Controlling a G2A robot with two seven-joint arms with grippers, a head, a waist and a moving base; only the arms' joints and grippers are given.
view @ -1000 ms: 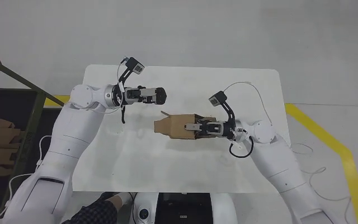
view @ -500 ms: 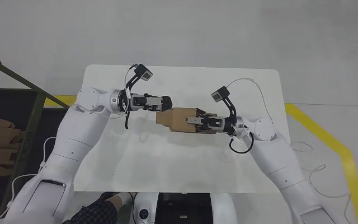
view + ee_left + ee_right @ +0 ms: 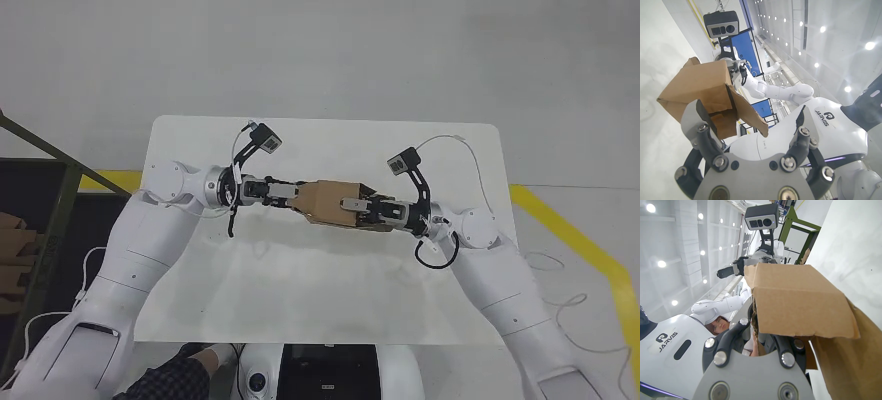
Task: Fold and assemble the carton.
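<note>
A brown cardboard carton (image 3: 335, 202) is held above the middle of the white table (image 3: 330, 290) between both arms. My right gripper (image 3: 362, 209) is shut on the carton's wall at one end; in the right wrist view the carton (image 3: 797, 302) lies just past the gripper (image 3: 757, 330). My left gripper (image 3: 294, 193) is open at the carton's other, open end. In the left wrist view one of its fingers (image 3: 702, 115) rests against the open mouth of the carton (image 3: 696, 89), and a loose flap (image 3: 751, 117) juts between the jaws.
A green metal frame (image 3: 40, 200) with flat cardboard (image 3: 10, 250) stands off the table's left side. A yellow floor line (image 3: 560, 220) runs at the right. The table around the carton is bare.
My left gripper has moved in a little to the carton's open end. The right arm has carried the carton a little farther back on the table.
</note>
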